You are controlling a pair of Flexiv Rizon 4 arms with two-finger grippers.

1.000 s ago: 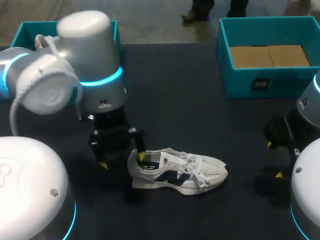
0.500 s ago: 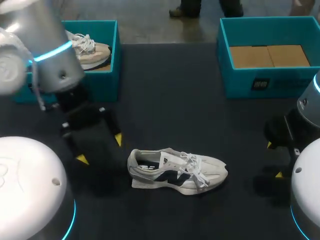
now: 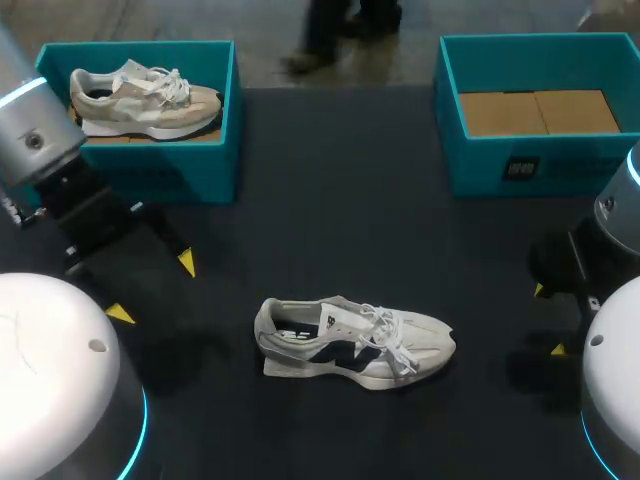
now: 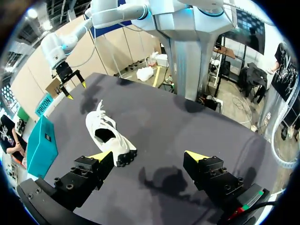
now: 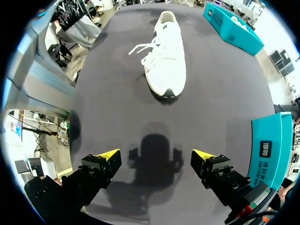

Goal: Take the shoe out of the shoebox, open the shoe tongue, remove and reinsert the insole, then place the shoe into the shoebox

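White sneaker (image 3: 355, 343) lies mid-surface (image 3: 330, 200), long axis left-right, heel toward my left hand (image 3: 152, 288), toe toward my right hand (image 3: 548, 320), both hands spread apart and empty.

Dark tbl (image 3: 350, 190); 2nd shoe (image 3: 145, 98) at far-left corner

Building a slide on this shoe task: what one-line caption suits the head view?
White shoe lies on the table between the open left gripper and open right gripper.

Left end effector (image 3: 153, 288) away from shoe (image 3: 355, 342), farther left.
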